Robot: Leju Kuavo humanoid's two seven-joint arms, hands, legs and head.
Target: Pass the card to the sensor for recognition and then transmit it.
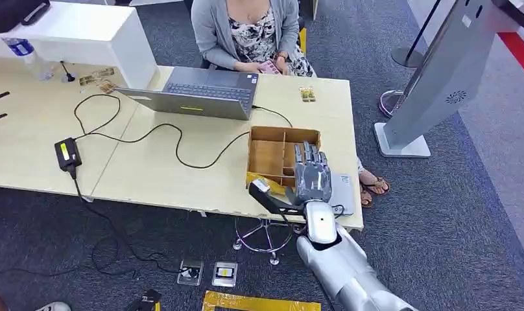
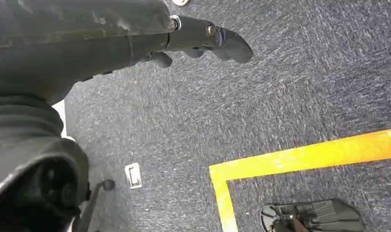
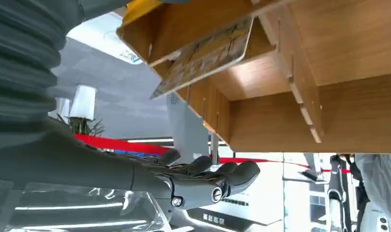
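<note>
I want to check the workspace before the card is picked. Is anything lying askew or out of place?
Yes. In the wooden box, a card leans tilted against a divider instead of lying flat. The right hand hovers over the box with fingers extended, holding nothing.

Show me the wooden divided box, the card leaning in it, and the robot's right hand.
wooden divided box (image 1: pixel 270 155), head view, floor of a compartment
card (image 3: pixel 203 57), right wrist view, middle of its face
right hand (image 1: pixel 312 178), head view, back of the hand
</note>
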